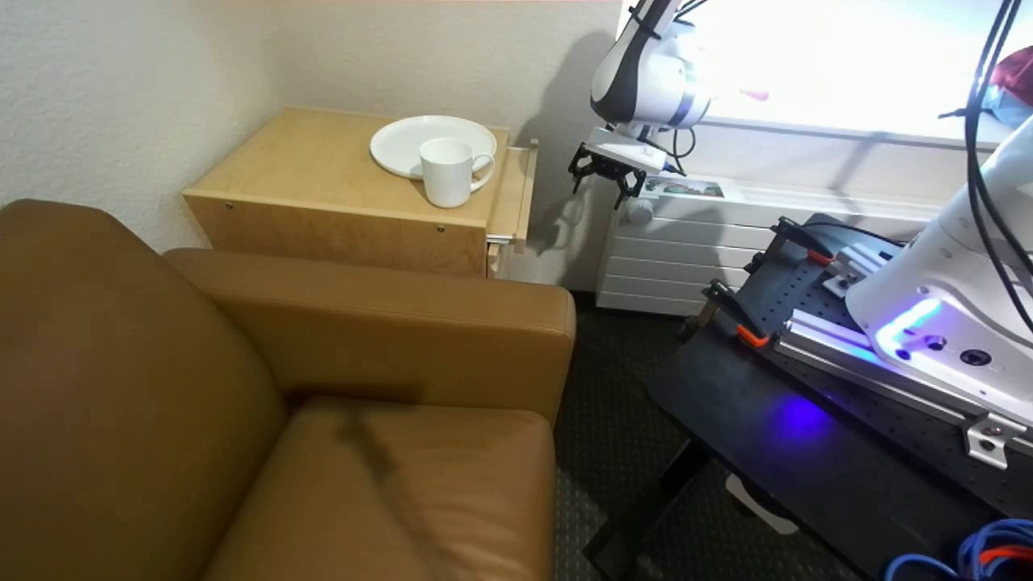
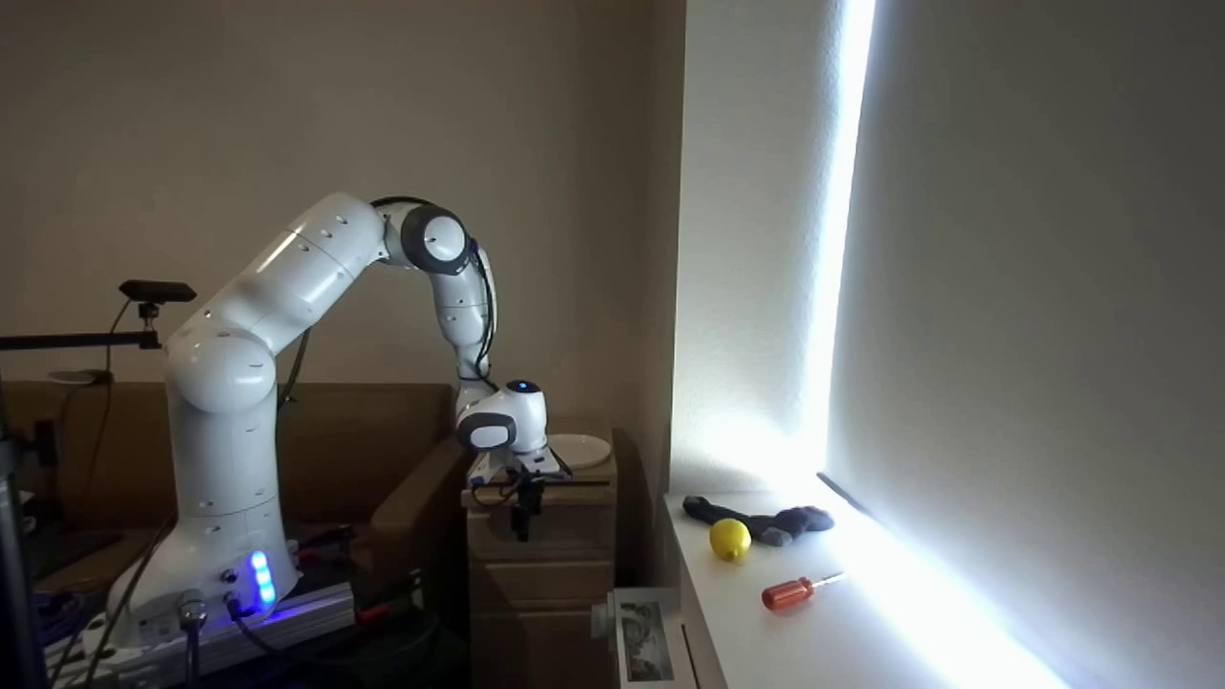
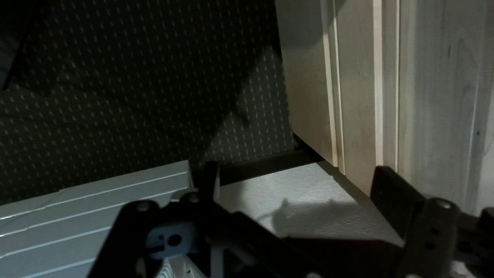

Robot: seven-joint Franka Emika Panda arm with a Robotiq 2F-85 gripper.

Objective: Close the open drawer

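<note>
The drawer (image 1: pixel 528 198) of the small wooden side table is pulled out from under the table top in an exterior view. Its flat front also shows behind my gripper in an exterior view (image 2: pixel 579 534). In the wrist view the pale drawer front (image 3: pixel 357 96) runs along the right side. My gripper (image 1: pixel 599 192) is open and empty, in front of the drawer and apart from it. In the wrist view the gripper (image 3: pixel 297 173) has its fingers spread wide, the right one overlapping the wood in the picture. Items inside the drawer are not visible.
A white plate (image 1: pixel 395 145) and white cup (image 1: pixel 445 173) stand on the table top (image 1: pixel 323 161). A brown sofa (image 1: pixel 387 307) stands beside it. A white radiator (image 1: pixel 670 262) is below the window sill, which holds a lemon (image 2: pixel 730 540) and a screwdriver (image 2: pixel 790 593).
</note>
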